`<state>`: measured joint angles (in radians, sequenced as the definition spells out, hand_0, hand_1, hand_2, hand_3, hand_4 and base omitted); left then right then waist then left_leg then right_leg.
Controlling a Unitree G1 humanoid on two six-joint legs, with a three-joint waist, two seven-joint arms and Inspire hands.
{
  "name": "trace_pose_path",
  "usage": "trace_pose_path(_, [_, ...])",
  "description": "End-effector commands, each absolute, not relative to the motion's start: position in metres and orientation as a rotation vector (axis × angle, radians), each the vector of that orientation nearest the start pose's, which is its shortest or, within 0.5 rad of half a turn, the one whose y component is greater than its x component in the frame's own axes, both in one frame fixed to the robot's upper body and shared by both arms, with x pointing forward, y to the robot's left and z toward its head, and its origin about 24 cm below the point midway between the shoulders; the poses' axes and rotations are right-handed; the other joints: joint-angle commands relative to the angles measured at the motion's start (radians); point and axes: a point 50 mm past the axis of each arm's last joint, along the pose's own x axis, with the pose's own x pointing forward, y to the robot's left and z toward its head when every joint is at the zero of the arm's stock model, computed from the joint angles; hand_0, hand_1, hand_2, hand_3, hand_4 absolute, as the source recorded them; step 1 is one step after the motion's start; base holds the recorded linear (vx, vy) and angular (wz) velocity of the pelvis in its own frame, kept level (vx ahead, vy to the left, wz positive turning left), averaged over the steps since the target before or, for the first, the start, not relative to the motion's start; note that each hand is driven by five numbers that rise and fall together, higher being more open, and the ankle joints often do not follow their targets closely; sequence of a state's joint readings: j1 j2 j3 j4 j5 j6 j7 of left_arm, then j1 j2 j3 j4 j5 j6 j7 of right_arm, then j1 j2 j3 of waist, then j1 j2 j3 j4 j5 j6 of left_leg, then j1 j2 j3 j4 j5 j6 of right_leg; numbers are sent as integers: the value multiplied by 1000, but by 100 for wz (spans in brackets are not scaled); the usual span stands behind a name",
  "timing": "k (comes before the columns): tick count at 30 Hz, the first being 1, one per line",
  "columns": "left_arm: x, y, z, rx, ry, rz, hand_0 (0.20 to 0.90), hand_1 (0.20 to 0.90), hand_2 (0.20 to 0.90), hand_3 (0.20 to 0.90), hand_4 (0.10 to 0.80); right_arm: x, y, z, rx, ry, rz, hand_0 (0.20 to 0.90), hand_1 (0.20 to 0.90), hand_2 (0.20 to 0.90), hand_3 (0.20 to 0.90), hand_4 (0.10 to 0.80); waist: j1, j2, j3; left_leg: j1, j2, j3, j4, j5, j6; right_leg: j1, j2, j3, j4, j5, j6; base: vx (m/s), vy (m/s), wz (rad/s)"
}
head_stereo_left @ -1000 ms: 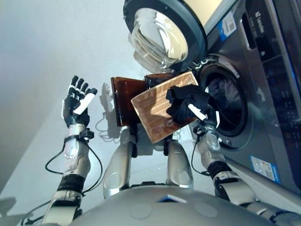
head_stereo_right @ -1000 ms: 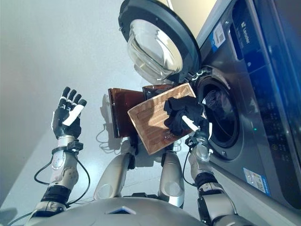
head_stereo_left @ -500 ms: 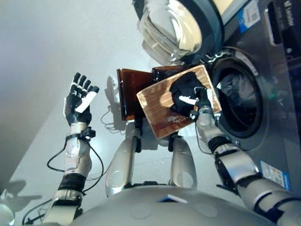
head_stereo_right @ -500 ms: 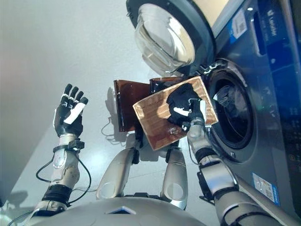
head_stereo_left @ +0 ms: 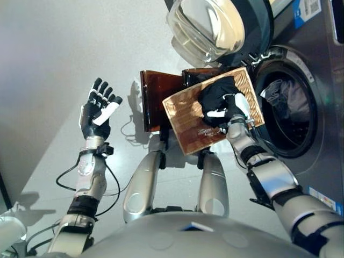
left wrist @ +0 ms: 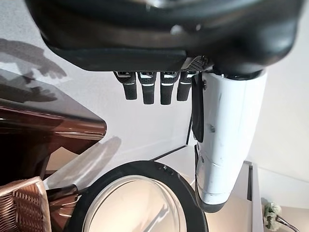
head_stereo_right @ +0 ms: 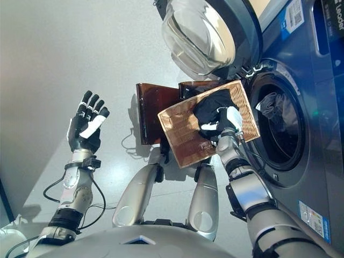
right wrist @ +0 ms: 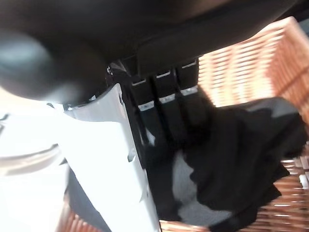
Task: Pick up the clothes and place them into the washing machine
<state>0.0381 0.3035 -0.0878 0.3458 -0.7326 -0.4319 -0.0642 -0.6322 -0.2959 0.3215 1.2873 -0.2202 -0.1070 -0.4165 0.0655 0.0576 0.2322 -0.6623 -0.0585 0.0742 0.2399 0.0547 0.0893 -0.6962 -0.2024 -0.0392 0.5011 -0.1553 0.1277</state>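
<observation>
A woven wicker basket (head_stereo_left: 188, 115) rests tilted on a dark brown stand (head_stereo_left: 153, 97) in front of the washing machine. A black garment (head_stereo_left: 215, 92) lies bunched in the basket's corner nearest the machine. My right hand (head_stereo_left: 230, 112) is down in the basket, resting on that garment (right wrist: 251, 145), with its white-covered thumb (right wrist: 120, 145) beside the cloth. The round drum opening (head_stereo_left: 293, 115) is to the right, with dark and light clothes (head_stereo_left: 282, 97) inside it. My left hand (head_stereo_left: 97, 110) is raised at the left, open and empty, with straight fingers (left wrist: 154, 87).
The machine's round glass door (head_stereo_left: 215, 24) hangs swung open above the basket, close to my right hand's path. Pale grey floor (head_stereo_left: 54, 64) spreads around the left hand. The machine's dark front panel (head_stereo_right: 322, 107) fills the right side.
My right hand has lowered into the basket and now sits on the black garment. The view has shifted. The left hand stays raised.
</observation>
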Motion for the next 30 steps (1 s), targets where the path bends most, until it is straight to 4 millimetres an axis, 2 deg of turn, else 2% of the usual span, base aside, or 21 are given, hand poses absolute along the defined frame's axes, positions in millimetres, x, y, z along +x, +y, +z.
trace_pose_path(1, [228, 244, 38, -306, -251, 141, 900, 900, 900, 900, 800, 327, -229, -8, -872, 313, -239, 900, 900, 900, 900, 800, -19, 14, -53, -43, -18, -48, 110, -110, -66, -42, -3, 11, -112, 170, -35, -3, 3, -6])
trace_pose_path(6, [224, 254, 37, -294, -258, 200, 900, 900, 900, 900, 800, 321, -225, -8, -823, 244, -237, 900, 900, 900, 900, 800, -38, 5, -59, -39, -13, -44, 109, -114, -65, -44, 0, 16, -106, 165, -36, 1, 0, -1])
trace_pose_path(12, [223, 257, 39, -294, -279, 225, 900, 900, 900, 900, 800, 312, -239, -8, -825, 239, -295, 900, 900, 900, 900, 800, -47, 5, -64, -50, -13, -45, 117, -120, -62, -56, -2, 18, -101, 163, -35, -1, -1, -1])
trace_pose_path(21, [223, 252, 42, -292, -277, 173, 900, 900, 900, 900, 800, 321, -253, -1, -937, 279, -336, 900, 900, 900, 900, 800, -27, 26, -57, -86, -21, -38, 151, -129, -58, -92, -6, 24, -68, 156, -38, -1, -1, 0])
trace_pose_path(24, [224, 249, 42, -279, -273, 146, 900, 900, 900, 900, 800, 326, -247, 2, -858, 263, -331, 900, 900, 900, 900, 800, -25, 28, -58, -93, -20, -39, 160, -130, -58, -100, -7, 22, -54, 151, -39, 0, -3, 1])
trace_pose_path(25, [223, 248, 41, -281, -269, 141, 900, 900, 900, 900, 800, 325, -242, 0, -754, 263, -326, 900, 900, 900, 900, 800, -26, 24, -62, -97, -19, -39, 166, -133, -57, -105, -6, 21, -47, 148, -41, 5, -6, 4])
trace_pose_path(30, [222, 248, 42, -289, -273, 143, 900, 900, 900, 900, 800, 323, -245, 0, -672, 260, -348, 900, 900, 900, 900, 800, -25, 16, -67, -109, -21, -39, 178, -139, -55, -119, -7, 21, -27, 144, -41, -1, 0, 2])
